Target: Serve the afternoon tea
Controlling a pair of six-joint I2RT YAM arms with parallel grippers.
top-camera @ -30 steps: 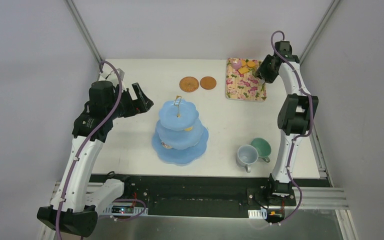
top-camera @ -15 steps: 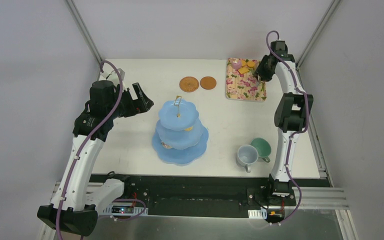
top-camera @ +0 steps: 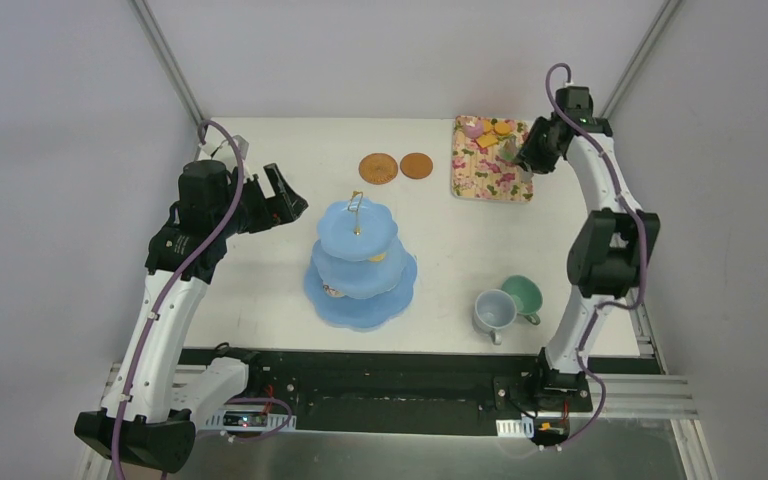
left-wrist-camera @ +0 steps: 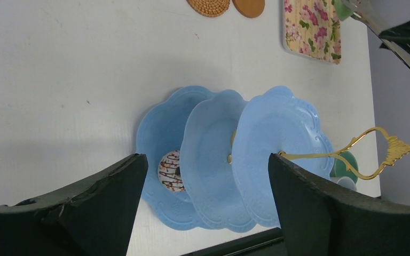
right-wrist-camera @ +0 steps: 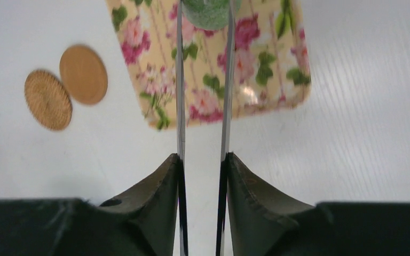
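Note:
The light-blue three-tier stand (top-camera: 360, 262) stands mid-table; it also shows in the left wrist view (left-wrist-camera: 277, 138). A white donut with brown drizzle (left-wrist-camera: 170, 170) lies on its bottom tier. An orange biscuit (top-camera: 378, 258) lies on the middle tier. My left gripper (top-camera: 286, 200) is open and empty, left of the stand. My right gripper (right-wrist-camera: 203, 157) is shut on the metal tongs (right-wrist-camera: 180, 80), over the right side of the floral tray (right-wrist-camera: 256, 80). The tong tips pinch a green donut (right-wrist-camera: 208, 10). Two brown coasters (top-camera: 378, 168) (top-camera: 416, 165) lie at the back.
A grey-blue cup (top-camera: 493, 312) and a green cup (top-camera: 523, 294) stand at the front right. A pink donut (top-camera: 473, 127) and orange biscuits (top-camera: 502, 128) lie at the far end of the floral tray (top-camera: 490, 175). White walls close in the table.
My right arm has swung a little to the right with the tongs, still over the tray. My left arm and the stand have not moved.

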